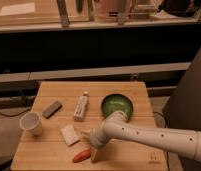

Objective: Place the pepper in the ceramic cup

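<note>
The pepper [81, 155], small, red-orange and tapered, lies on the wooden table [129, 90] near its front edge. The ceramic cup [31, 123], plain white, stands upright at the table's left edge, well left of the pepper. My gripper [94, 148] hangs at the end of the white arm that reaches in from the right. It is low over the table, right beside the pepper's right end. Whether it touches the pepper I cannot tell.
A green bowl [116, 106] sits at the back right, partly behind my arm. A white tube [81, 107] lies mid-table, a dark grey block [52, 108] to its left, and a pale rectangular block [69, 134] just behind the pepper.
</note>
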`<action>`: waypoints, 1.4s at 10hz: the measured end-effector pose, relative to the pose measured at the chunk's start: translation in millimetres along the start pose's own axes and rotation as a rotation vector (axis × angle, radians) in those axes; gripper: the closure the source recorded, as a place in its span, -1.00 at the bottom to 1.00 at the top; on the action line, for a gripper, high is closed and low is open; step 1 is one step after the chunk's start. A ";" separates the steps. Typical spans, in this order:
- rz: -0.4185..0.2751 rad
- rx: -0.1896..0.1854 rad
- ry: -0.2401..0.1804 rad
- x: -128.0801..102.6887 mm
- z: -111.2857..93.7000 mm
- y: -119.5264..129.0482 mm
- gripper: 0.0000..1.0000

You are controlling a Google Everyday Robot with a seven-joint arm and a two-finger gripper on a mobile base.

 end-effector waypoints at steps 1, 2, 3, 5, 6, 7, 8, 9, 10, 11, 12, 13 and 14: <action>0.002 0.000 -0.010 0.6 0.3 -0.8 -0.60; 0.003 -0.002 -0.018 0.8 0.8 -0.9 -0.60; 0.005 -0.003 -0.024 0.9 1.2 -0.6 -0.60; 0.007 -0.005 -0.030 0.7 1.9 0.1 -0.60; 0.008 -0.009 -0.033 -0.1 2.9 0.0 -0.47; 0.008 -0.014 -0.033 0.0 3.8 0.3 -0.28; 0.009 -0.018 -0.033 0.2 4.2 0.3 -0.12; 0.007 -0.024 -0.031 0.3 5.2 0.6 0.12; 0.007 -0.030 -0.026 0.8 6.3 1.1 0.33; 0.008 -0.034 -0.022 0.9 7.5 1.1 0.51; 0.010 -0.038 -0.019 1.6 8.2 1.0 0.74; 0.015 -0.039 -0.020 2.4 8.4 0.8 0.94; 0.017 -0.040 -0.023 3.0 8.4 0.9 1.00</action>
